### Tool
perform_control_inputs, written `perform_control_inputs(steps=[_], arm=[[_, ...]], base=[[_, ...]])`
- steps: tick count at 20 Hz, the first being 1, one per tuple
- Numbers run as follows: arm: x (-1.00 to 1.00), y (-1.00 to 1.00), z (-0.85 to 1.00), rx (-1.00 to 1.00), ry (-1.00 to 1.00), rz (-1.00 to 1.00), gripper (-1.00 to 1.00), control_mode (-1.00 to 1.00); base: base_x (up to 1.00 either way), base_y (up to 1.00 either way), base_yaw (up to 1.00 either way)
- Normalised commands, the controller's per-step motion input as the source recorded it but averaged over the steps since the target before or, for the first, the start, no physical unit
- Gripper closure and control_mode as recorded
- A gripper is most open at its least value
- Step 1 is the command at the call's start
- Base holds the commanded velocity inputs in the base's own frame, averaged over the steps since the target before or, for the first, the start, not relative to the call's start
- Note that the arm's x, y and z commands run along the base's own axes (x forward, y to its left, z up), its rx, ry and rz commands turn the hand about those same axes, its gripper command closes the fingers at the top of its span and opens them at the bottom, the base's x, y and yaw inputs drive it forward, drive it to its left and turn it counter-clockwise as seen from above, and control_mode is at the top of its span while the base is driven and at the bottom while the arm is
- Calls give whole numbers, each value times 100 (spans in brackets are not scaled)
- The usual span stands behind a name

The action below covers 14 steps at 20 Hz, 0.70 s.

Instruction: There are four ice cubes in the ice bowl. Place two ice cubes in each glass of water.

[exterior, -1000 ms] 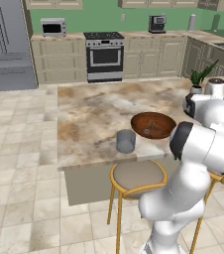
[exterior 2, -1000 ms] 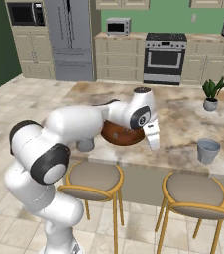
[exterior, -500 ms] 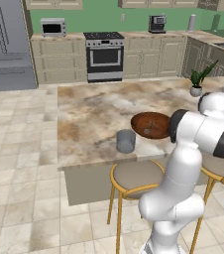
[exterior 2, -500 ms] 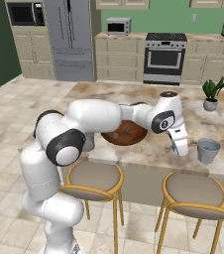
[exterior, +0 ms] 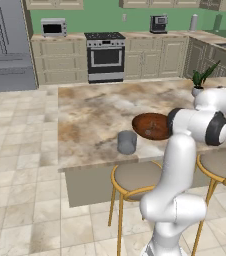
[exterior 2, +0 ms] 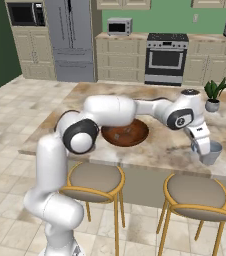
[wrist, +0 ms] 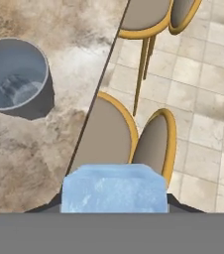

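White arm stretched over marble counter point(exterior 2: 150, 150), tool point(exterior 2: 203, 156) above glass point(exterior 2: 211, 153), wooden bowl point(exterior 2: 124, 134) left

Kitchen: stove point(exterior: 105, 55), fridge point(exterior 2: 71, 40), island counter point(exterior: 95, 125)

From my remote station I read the ice cube point(wrist: 115, 188) between the gripper's point(wrist: 115, 201) dark matt tips as frosty, pale blue and translucent. Up and left of it in the hand view, the glass point(wrist: 16, 77) looks smooth, grey-blue and semi-clear. The counter point(wrist: 25, 149) beneath is mottled polished stone. Above the cube in the hand view, the stools point(wrist: 151, 144) show matt taupe seats in glossy yellow metal rims. Back along the arm, the bowl point(exterior 2: 125, 134) is glossy reddish-brown wood.
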Motion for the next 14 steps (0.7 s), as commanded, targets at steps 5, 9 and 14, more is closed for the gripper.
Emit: perform_control_inputs(steps=[5, 9, 14], arm=[[34, -1, -4, 0, -1, 7, 100, -100], [42, 1, -9, -1, -5, 5, 100, -100], [35, 0, -58, -3, -4, 3, 100, -100]], base=[[0, 0, 0], [0, 0, 0], [0, 0, 0]])
